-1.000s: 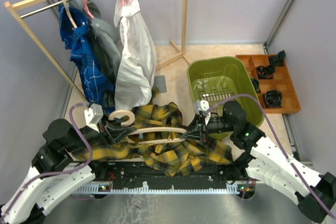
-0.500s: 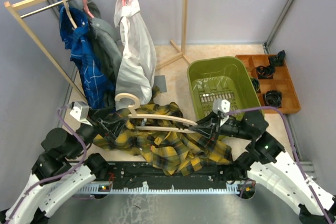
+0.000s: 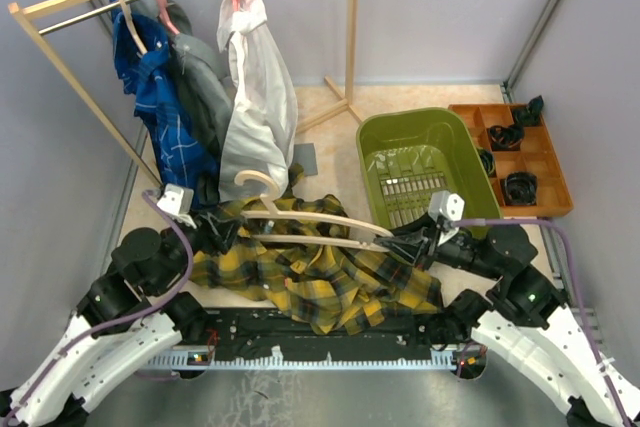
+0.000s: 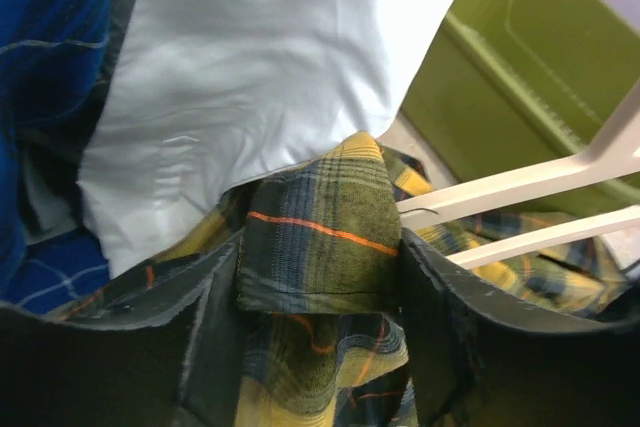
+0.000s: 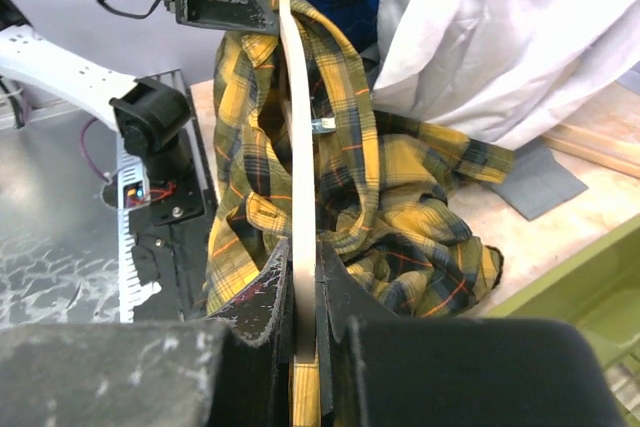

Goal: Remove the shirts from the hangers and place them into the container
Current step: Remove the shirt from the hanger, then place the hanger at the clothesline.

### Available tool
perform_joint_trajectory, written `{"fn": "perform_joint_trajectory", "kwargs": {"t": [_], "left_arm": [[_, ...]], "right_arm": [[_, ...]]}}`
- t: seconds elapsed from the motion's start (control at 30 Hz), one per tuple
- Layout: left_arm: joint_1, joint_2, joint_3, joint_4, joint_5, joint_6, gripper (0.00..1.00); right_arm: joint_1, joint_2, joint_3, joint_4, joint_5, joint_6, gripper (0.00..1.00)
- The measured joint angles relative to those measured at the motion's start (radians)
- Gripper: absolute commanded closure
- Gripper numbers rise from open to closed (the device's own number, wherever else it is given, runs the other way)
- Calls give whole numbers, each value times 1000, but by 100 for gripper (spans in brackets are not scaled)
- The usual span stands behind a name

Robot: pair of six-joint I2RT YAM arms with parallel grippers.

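three shirts hang on the wooden rack (image 3: 60,57) at the back left: a blue checked shirt (image 3: 160,122), a grey shirt (image 3: 203,82) and a white shirt (image 3: 258,107). the yellow-and-black plaid shirt (image 3: 325,282) lies crumpled on the worktop (image 3: 400,97) between the two arms, just left of the olive-green basin (image 3: 400,119) and outside it. a pale wooden hanger (image 3: 315,219) slants above it, hook towards the white shirt, with plaid cloth draped around its far half. the right end effector (image 5: 303,277) is clamped on the hanger's near end. the left end effector (image 4: 320,247) has its jaws apart, with a fold of the plaid shirt filling the gap between them; whether they press on it cannot be told.
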Motion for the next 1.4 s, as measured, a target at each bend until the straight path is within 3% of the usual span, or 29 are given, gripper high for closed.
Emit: {"fn": "perform_joint_trajectory", "kwargs": {"t": [0.07,0.1,0.37,0.47,0.57,0.67,1.03,1.4], "left_arm": [[0,-1,0,-12,-24,-5,68],[0,-4,0,-16,-35,-6,70],[0,-57,0,-51,-154,-30,62],[0,-67,0,-58,-187,-43,62],[0,-69,0,-58,-205,-48,71],[0,-68,0,-60,-214,-48,73],[0,-37,0,-60,-216,-48,55],[0,-40,0,-60,-216,-48,46]], "right_arm": [[0,-19,6,-19,27,-1,100],[0,-30,12,-33,40,-1,100],[0,-176,68,-109,169,-2,100],[0,-249,90,-137,238,-8,100],[0,-304,113,-158,308,-18,100],[0,-327,156,-190,368,-25,100],[0,-328,215,-251,528,-38,100],[0,-328,180,-271,860,-16,100]]}}
